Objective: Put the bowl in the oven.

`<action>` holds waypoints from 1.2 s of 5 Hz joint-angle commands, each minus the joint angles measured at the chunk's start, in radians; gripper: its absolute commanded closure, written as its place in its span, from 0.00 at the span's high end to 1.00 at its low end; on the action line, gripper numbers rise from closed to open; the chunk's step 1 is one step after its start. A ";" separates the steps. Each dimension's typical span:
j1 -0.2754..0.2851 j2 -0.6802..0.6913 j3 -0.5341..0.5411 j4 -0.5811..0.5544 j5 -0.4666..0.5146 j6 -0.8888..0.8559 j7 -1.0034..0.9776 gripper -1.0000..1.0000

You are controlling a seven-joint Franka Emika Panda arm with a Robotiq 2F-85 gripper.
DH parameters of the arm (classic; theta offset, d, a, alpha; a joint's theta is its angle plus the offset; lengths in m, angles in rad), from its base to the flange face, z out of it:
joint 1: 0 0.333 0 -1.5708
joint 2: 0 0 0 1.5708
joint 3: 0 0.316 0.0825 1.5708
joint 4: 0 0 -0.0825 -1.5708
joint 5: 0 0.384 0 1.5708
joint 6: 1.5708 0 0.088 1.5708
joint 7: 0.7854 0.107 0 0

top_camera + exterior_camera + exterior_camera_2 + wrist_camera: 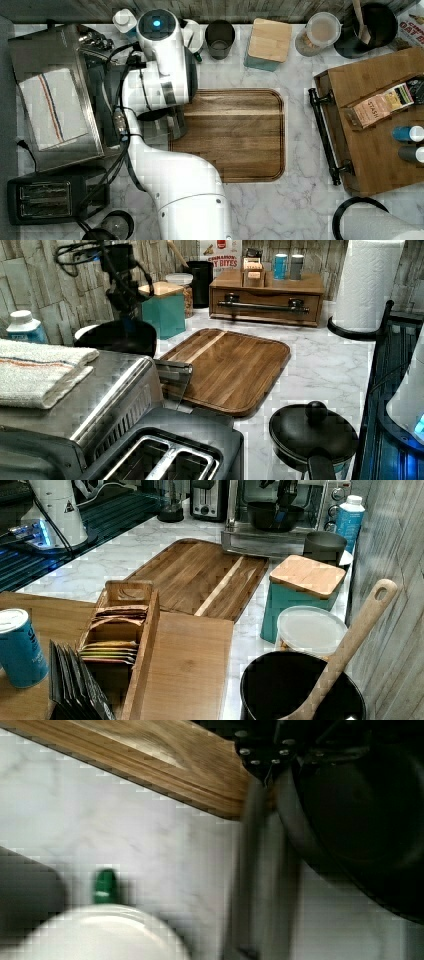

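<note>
The bowl (275, 516), round, shallow, matte black, hangs in front of the oven's open mouth in the upper centre of the right view, above the lowered door. The gripper (284, 502) comes down onto its rim there, dark fingers clamped on the bowl's edge. In the left view the bowl (117, 337) sits at upper left, a smooth dark disc just above the oven's roof line, with the gripper (127, 310) directly over it. In the wrist view its curved rim and black inside occupy the right side.

The oven (55, 95) is a boxy brushed stainless-steel unit at the left of the top view. Its glass drop-down door (172, 382) lies open and near level, the edge reaching the wooden cutting board (232, 135), a rounded rectangle with a grooved border. A folded white ribbed towel (47, 107) with thin stripes lies on the oven's top.

The counter (300, 200) is white veined marble. A black 2-slot toaster (45, 200) stands beside the oven at lower left of the top view.
</note>
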 commanded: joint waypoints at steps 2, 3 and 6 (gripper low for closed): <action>-0.071 0.075 0.212 0.190 0.248 0.029 -0.183 0.00; -0.088 0.120 0.228 0.177 0.331 0.048 -0.193 0.00; -0.087 0.296 0.267 0.283 0.419 -0.013 -0.105 0.00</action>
